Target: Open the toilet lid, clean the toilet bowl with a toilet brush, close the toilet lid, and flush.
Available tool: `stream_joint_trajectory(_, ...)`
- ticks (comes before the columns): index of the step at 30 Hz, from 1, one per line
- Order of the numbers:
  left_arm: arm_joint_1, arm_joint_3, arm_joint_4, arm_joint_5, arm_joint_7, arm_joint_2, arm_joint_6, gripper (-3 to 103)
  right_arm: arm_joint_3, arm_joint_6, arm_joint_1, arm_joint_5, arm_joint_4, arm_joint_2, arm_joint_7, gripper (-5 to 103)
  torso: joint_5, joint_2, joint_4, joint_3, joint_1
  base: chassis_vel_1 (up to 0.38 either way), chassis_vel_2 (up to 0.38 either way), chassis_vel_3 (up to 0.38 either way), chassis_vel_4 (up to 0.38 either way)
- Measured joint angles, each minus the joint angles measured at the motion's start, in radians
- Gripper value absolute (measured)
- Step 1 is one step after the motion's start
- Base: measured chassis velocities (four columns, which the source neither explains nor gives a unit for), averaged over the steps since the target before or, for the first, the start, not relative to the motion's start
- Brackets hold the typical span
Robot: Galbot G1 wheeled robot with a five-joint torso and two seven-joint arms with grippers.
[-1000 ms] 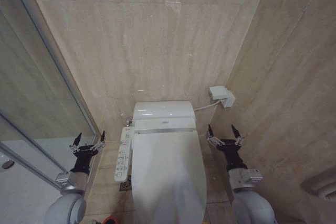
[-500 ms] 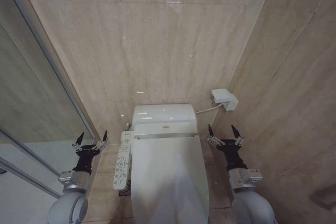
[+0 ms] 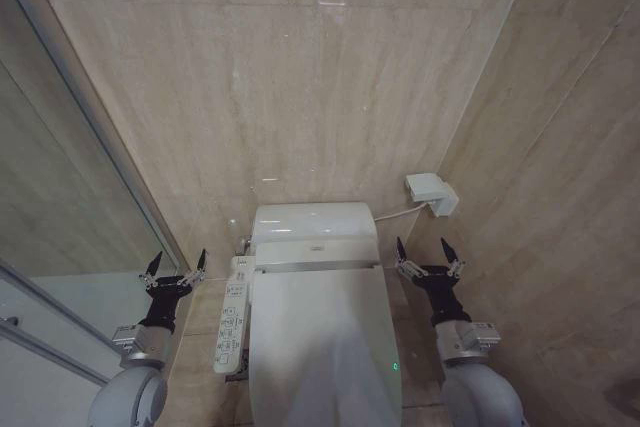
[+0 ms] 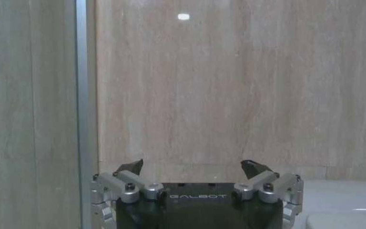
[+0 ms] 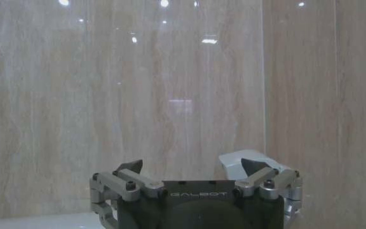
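Toilet lid [image 3: 322, 347] down over toilet bowl [image 3: 247, 387]; left gripper [image 3: 175, 264] and right gripper [image 3: 429, 251] flanking, both spread wide, empty.

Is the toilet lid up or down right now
Down. The lid lies flat as one smooth white cover with no seat ring or bowl opening showing. The left gripper and right gripper hang open beside it, touching nothing.

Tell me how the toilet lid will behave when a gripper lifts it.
The toilet lid looks glossy, so open fingers may slip on it. It seems a stiff single shell, probably swinging up about its rear edge rather than bending. It lies closed, untouched.
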Motion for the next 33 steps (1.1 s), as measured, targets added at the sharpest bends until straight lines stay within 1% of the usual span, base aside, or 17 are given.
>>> stream_joint_trajectory(6, -0.002, 0.002, 0.008, -0.002, 0.000, 0.009, -0.004, 100, 0.000, 0.000, 0.000, 0.000, 0.000, 0.000, 0.000, 100, 0.0000, 0.000, -0.0001, 0.000, -0.001, 0.000, 0.000, 0.000, 0.000)
stream_joint_trajectory(11, -0.007, 0.006, 0.055, -0.009, 0.001, 0.037, -0.031, 100, 0.000, 0.000, 0.000, 0.000, 0.000, 0.000, 0.000, 100, -0.0001, 0.000, 0.0002, 0.000, -0.001, 0.000, 0.000, 0.000, 0.000)
stream_joint_trajectory(14, -0.030, 0.000, 0.136, -0.038, 0.026, 0.096, -0.063, 100, 0.000, 0.000, 0.000, 0.000, 0.000, 0.000, 0.000, 100, -0.0003, 0.000, -0.0001, 0.000, -0.001, 0.000, 0.000, 0.000, 0.000)
stream_joint_trajectory(15, -0.030, 0.000, 0.136, -0.038, 0.026, 0.096, -0.063, 100, 0.000, 0.000, 0.000, 0.000, 0.000, 0.000, 0.000, 100, -0.0003, 0.000, -0.0001, 0.000, -0.001, 0.000, 0.000, 0.000, 0.000)
stream_joint_trajectory(17, -0.048, -0.003, 0.183, -0.053, 0.041, 0.146, -0.084, 100, 0.000, 0.000, 0.000, 0.000, 0.000, 0.000, 0.000, 100, -0.0003, 0.000, -0.0001, 0.000, -0.001, 0.000, 0.000, 0.000, 0.000)
stream_joint_trajectory(19, -0.066, 0.011, 0.238, -0.066, 0.060, 0.210, -0.115, 100, 0.000, 0.000, 0.000, 0.000, 0.000, 0.000, 0.000, 100, -0.0002, 0.000, 0.0000, 0.000, -0.001, 0.000, 0.000, 0.000, 0.000)
stream_joint_trajectory(20, -0.066, 0.011, 0.238, -0.066, 0.060, 0.210, -0.115, 100, 0.000, 0.000, 0.000, 0.000, 0.000, 0.000, 0.000, 100, -0.0002, 0.000, 0.0000, 0.000, -0.001, 0.000, 0.000, 0.000, 0.000)
stream_joint_trajectory(21, -0.075, 0.027, 0.269, -0.069, 0.071, 0.238, -0.137, 102, 0.000, 0.000, 0.000, 0.000, 0.000, 0.000, 0.000, 100, -0.0001, 0.000, 0.0001, 0.000, -0.001, 0.000, 0.000, 0.000, 0.000)
stream_joint_trajectory(22, -0.088, 0.049, 0.310, -0.071, 0.093, 0.272, -0.167, 102, 0.000, 0.000, 0.000, 0.000, 0.000, 0.000, 0.000, 100, -0.0003, 0.000, 0.0001, 0.000, -0.001, 0.000, 0.000, 0.000, 0.000)
stream_joint_trajectory(23, -0.088, 0.049, 0.310, -0.071, 0.093, 0.272, -0.167, 102, 0.000, 0.000, 0.000, 0.000, 0.000, 0.000, 0.000, 100, -0.0003, 0.000, 0.0001, 0.000, -0.001, 0.000, 0.000, 0.000, 0.000)
stream_joint_trajectory(25, -0.125, 0.099, 0.382, -0.074, 0.141, 0.324, -0.216, 102, 0.000, 0.000, 0.000, 0.000, 0.000, 0.000, 0.000, 100, -0.0003, 0.000, 0.0002, 0.000, -0.001, 0.000, 0.000, 0.000, 0.000)
stream_joint_trajectory(26, -0.125, 0.099, 0.382, -0.074, 0.141, 0.324, -0.216, 102, 0.000, 0.000, 0.000, 0.000, 0.000, 0.000, 0.000, 100, -0.0003, 0.000, 0.0002, 0.000, -0.001, 0.000, 0.000, 0.000, 0.000)
stream_joint_trajectory(27, -0.142, 0.120, 0.403, -0.075, 0.152, 0.339, -0.228, 102, 0.000, 0.000, 0.000, 0.000, 0.000, 0.000, 0.000, 100, -0.0003, 0.000, 0.0001, 0.000, -0.001, 0.000, 0.000, 0.000, 0.000)
stream_joint_trajectory(28, -0.172, 0.151, 0.437, -0.077, 0.168, 0.359, -0.243, 86, 0.000, 0.000, 0.000, 0.000, 0.000, 0.000, 0.000, 100, -0.0003, 0.000, -0.0001, 0.000, -0.001, 0.000, 0.000, 0.000, 0.000)
stream_joint_trajectory(29, -0.172, 0.151, 0.437, -0.077, 0.168, 0.359, -0.243, 86, 0.000, 0.000, 0.000, 0.000, 0.000, 0.000, 0.000, 100, -0.0003, 0.000, -0.0001, 0.000, -0.001, 0.000, 0.000, 0.000, 0.000)
stream_joint_trajectory(33, -0.277, 0.243, 0.542, -0.078, 0.201, 0.401, -0.277, 86, 0.000, 0.000, 0.000, 0.000, 0.000, 0.000, 0.000, 100, -0.0003, 0.000, -0.0002, 0.000, 0.000, 0.000, 0.000, 0.000, 0.000)
